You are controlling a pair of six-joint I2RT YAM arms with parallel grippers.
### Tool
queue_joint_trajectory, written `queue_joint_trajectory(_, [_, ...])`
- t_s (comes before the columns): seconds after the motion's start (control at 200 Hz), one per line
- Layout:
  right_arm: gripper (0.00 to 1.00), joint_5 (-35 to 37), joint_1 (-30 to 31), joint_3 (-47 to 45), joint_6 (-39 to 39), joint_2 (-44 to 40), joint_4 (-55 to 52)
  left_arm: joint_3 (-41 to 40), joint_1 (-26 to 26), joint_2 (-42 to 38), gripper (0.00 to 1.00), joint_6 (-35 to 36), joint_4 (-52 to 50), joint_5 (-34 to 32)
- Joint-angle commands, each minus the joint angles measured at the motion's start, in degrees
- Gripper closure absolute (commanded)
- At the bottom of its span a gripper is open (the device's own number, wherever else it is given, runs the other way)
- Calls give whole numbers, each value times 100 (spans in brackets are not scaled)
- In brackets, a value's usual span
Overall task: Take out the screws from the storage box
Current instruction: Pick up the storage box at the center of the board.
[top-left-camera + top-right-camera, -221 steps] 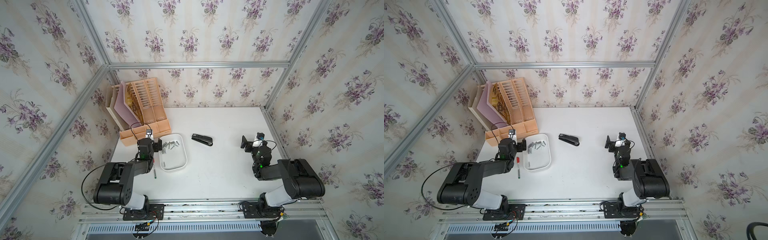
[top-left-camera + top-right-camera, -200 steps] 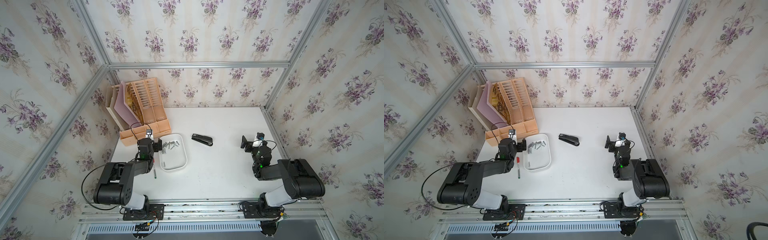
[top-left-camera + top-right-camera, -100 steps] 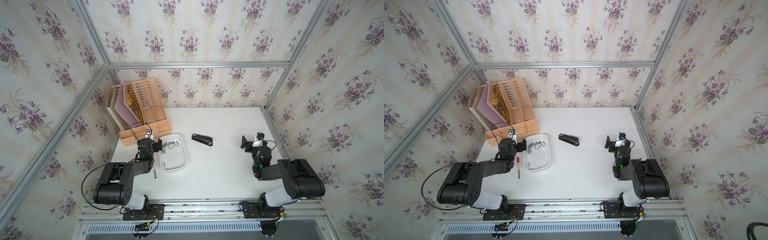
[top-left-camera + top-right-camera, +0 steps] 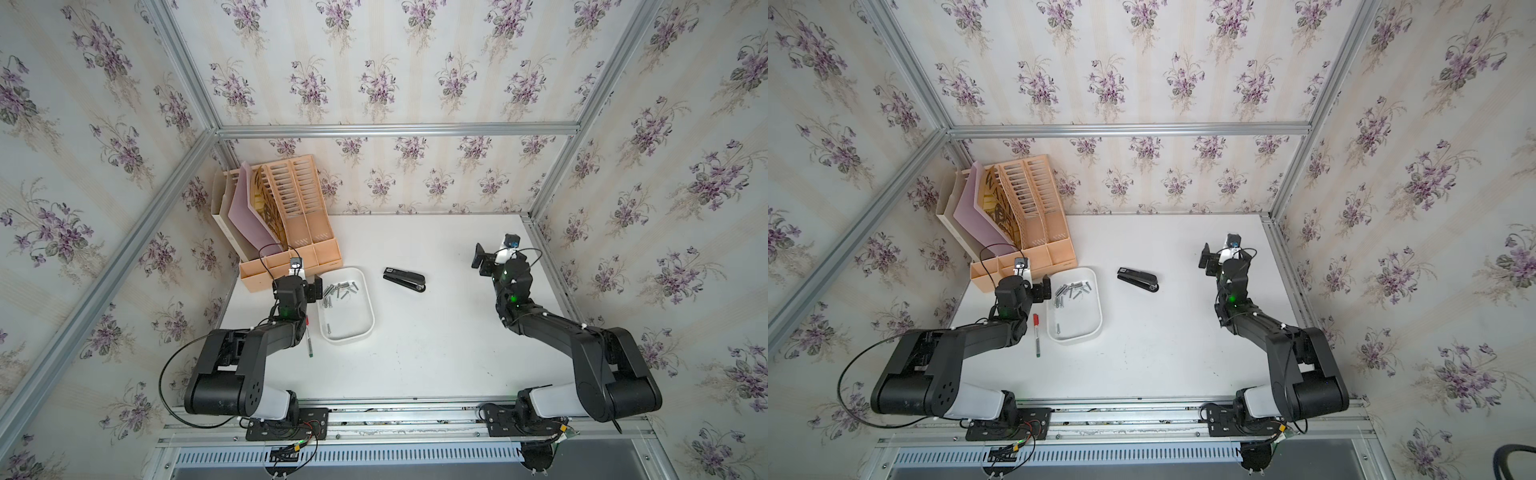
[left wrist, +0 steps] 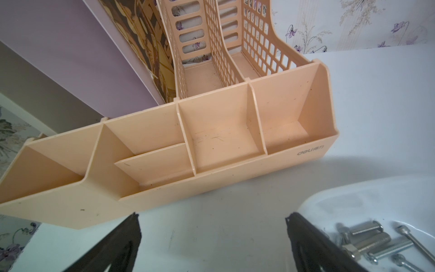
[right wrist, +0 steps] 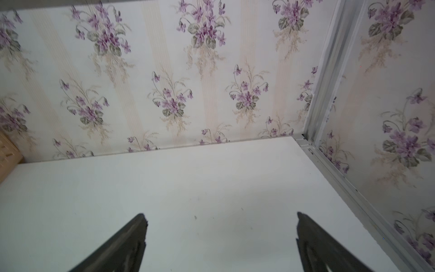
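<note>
The storage box point(image 4: 371, 319) point(image 4: 1099, 316) is a shallow white tray at the left middle of the table. A heap of silvery screws point(image 4: 339, 289) point(image 4: 1072, 289) fills its far end, and a single screw point(image 4: 328, 329) lies near its front end. My left gripper point(image 4: 298, 279) point(image 4: 1022, 282) point(image 5: 213, 216) hovers just left of the box's far corner, open and holding nothing. One of its fingers reaches over the rim point(image 5: 353, 188) beside the screws point(image 5: 367, 242). At the right my right gripper point(image 4: 496, 259) point(image 4: 1223, 259) point(image 6: 221, 215) is open over bare table.
A peach file organizer point(image 4: 291, 232) point(image 5: 211, 141) stands in the back left corner, right in front of the left gripper. A black stapler point(image 4: 405, 279) lies right of the box. A green-tipped pen point(image 4: 308, 340) point(image 4: 1037, 334) lies left of it. Papered walls enclose the table.
</note>
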Motion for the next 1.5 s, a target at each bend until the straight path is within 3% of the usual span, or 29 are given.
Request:
queue_joint_trajectory(0.0, [0,-494,38,366,708,-50,-1920,239,-106,-445,1,-114,-548,-637])
queue_joint_trajectory(0.085, [0,-1183,43,495,964,-58,-2006,786,-131,-1085,0,-807,-2343,-1564])
queue_joint_trajectory(0.215, [0,-1436,437,1685,1501,212,-3364,887,-130,-1839,1,-1464,-3425,-2131])
queue_joint_trajectory(0.29, [0,-1249,964,2760,1510,415,-4768,947,-129,-2373,0,-1927,-4088,-2198])
queue_joint_trajectory(0.365, [2,-910,1601,3312,1274,321,-5420,1360,-110,-2793,1,-2495,-5120,-2065])
queue_joint_trajectory(0.455, [0,-1106,2250,3258,1210,-143,-5200,1939,-100,-3146,1,-2651,-6039,-1567])
queue_joint_trajectory(0.614, [0,-2557,2355,2777,1751,-791,-4470,3359,-94,-3084,0,-3454,-8228,-1235])
queue_joint_trajectory(0.699, [0,-2327,2725,3072,1981,-645,-5011,4168,-103,-2761,0,-3477,-9377,-1073])
queue_joint_trajectory(0.769, [0,-1163,3602,3516,1649,-479,-5564,4417,-105,-2647,0,-3946,-10093,-1225])
queue_joint_trajectory(0.829, [0,-413,4370,3765,1377,-300,-5751,4275,-102,-2755,1,-4026,-10093,-1199])
queue_joint_trajectory(0.894, [0,95,4770,4038,1382,-14,-5996,3928,-110,-3026,1,-4080,-9911,-1262])
queue_joint_trajectory(1.064, [0,-327,4867,3900,1495,148,-5625,3169,-104,-4055,0,-3401,-8874,-621])
queue_joint_trajectory(1.164, [0,146,4867,3775,1866,36,-5231,2945,-103,-4585,1,-3157,-8582,-131])
queue_joint_trajectory(1.339, [0,-1190,4798,3798,1099,33,-5317,2923,-107,-5034,1,-3130,-8640,-201])
queue_joint_trajectory(1.494, [0,-1286,4794,3311,1246,248,-4767,2867,-107,-4831,1,-2979,-8515,286])
